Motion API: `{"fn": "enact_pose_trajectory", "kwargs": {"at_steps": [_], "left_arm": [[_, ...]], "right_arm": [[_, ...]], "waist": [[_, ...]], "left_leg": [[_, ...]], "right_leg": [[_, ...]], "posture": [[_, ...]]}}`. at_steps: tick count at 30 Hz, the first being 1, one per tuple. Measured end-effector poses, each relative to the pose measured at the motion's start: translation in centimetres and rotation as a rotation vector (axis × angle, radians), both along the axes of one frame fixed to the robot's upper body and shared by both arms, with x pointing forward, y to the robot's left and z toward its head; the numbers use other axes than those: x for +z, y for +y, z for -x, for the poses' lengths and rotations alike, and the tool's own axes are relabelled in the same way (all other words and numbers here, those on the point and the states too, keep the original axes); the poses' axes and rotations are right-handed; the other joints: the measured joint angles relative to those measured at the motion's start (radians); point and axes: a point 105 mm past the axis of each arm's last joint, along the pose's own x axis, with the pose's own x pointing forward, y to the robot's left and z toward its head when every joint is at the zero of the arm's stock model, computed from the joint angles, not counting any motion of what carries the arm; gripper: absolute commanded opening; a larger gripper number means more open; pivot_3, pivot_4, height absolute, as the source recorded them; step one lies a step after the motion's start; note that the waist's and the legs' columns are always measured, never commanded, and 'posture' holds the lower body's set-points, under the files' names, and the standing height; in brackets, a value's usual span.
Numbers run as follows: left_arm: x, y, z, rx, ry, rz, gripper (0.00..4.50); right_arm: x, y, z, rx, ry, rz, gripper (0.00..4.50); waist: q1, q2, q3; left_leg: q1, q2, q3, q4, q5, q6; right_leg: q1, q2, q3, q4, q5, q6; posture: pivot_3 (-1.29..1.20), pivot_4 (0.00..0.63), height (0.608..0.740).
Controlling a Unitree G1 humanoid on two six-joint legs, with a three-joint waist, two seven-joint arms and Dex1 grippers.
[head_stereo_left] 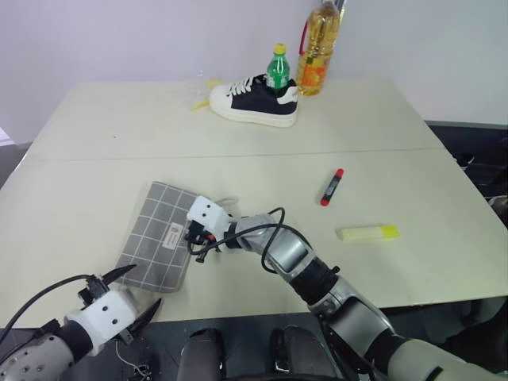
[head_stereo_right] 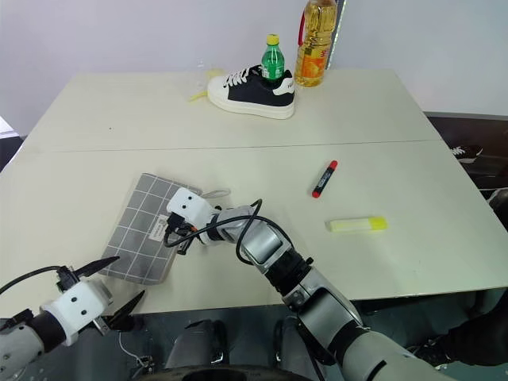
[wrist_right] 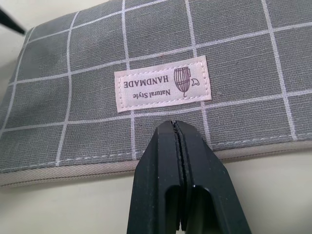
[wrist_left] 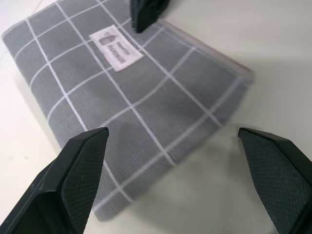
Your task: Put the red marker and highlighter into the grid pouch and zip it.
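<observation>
The grid pouch [head_stereo_left: 155, 230] lies flat near the table's front left, label [wrist_right: 163, 85] facing up. My right gripper [wrist_right: 176, 126] is shut, its tips over the pouch's zipper edge [wrist_right: 73, 168] just beside the label, with nothing visible between the fingers. Off the pouch's near corner [wrist_left: 146, 107], at the table's front edge, my left gripper [head_stereo_left: 141, 290] stands wide open and holds nothing. The red marker [head_stereo_left: 332, 187] lies on the table to the right. The yellow highlighter [head_stereo_left: 368, 232] lies to the right of it, nearer the front.
At the back of the table [head_stereo_left: 95, 159] stands a dark and white shoe [head_stereo_left: 254, 101] with a green bottle [head_stereo_left: 278, 67] in it and an oil bottle [head_stereo_left: 320, 48] beside it. A seam runs across the tabletop's middle.
</observation>
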Motion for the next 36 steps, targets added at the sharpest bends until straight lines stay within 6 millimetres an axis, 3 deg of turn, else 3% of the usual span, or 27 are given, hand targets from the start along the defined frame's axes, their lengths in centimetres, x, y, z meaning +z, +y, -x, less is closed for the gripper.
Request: {"fn": "enact_pose_trajectory", "kwargs": {"at_steps": [9, 15, 22, 29, 32, 36], "left_arm": [[0.0, -0.3, -0.3, -0.063, 0.027, -0.056, 4.5], [0.0, -0.8, -3.0, -0.092, -0.11, -0.129, 4.5], [-0.6, -1.2, -3.8, -0.104, -0.244, -0.215, 4.5], [-0.3, -0.5, -5.5, -0.05, -0.381, -0.309, 4.5], [-0.6, -0.5, -5.7, -0.05, -0.395, -0.321, 3.7], [-1.5, -0.5, -5.6, -0.058, -0.37, -0.307, 1.83]], "right_arm": [[-0.1, 0.0, 0.0, 0.001, 0.015, -0.004, 0.01], [-0.2, 0.0, -0.1, -0.002, 0.014, 0.002, 0.01], [-0.4, -0.2, -0.3, -0.009, 0.013, 0.012, 0.01], [-0.3, -0.1, -0.2, -0.007, 0.012, 0.009, 0.01], [-0.3, -0.1, -0.2, -0.006, 0.012, 0.009, 0.0], [-0.3, -0.1, -0.2, -0.003, 0.01, 0.006, 0.0]], "waist": [[0.0, 0.001, 0.0], [0.002, 0.004, -0.003], [0.005, 0.013, -0.009], [0.003, 0.013, -0.009], [0.002, 0.013, -0.009], [0.001, 0.012, -0.009]], "left_leg": [[0.0, 0.0, 0.0, 0.0, 0.0, 0.0], [0.001, 0.0, 0.0, 0.0, 0.0, 0.0], [0.001, -0.001, 0.0, 0.0, 0.0, 0.0], [0.002, 0.0, 0.0, 0.0, 0.0, 0.0], [0.001, 0.0, 0.0, 0.0, 0.0, 0.0], [0.001, 0.0, 0.0, 0.0, 0.0, 0.0]], "right_leg": [[0.0, 0.0, 0.0, 0.0, -0.001, -0.001], [0.001, 0.001, 0.0, 0.001, 0.0, 0.0], [0.001, 0.0, 0.0, 0.001, 0.0, 0.0], [0.001, 0.0, 0.0, 0.002, 0.0, 0.0], [0.001, 0.0, 0.0, 0.002, 0.0, 0.0], [0.0, 0.0, 0.0, 0.002, 0.0, 0.001]], "posture": [[0.0, 0.15, 0.705], [0.0, 0.15, 0.705], [0.0, 0.15, 0.705], [0.0, 0.15, 0.705], [0.0, 0.15, 0.705], [0.0, 0.15, 0.705]]}}
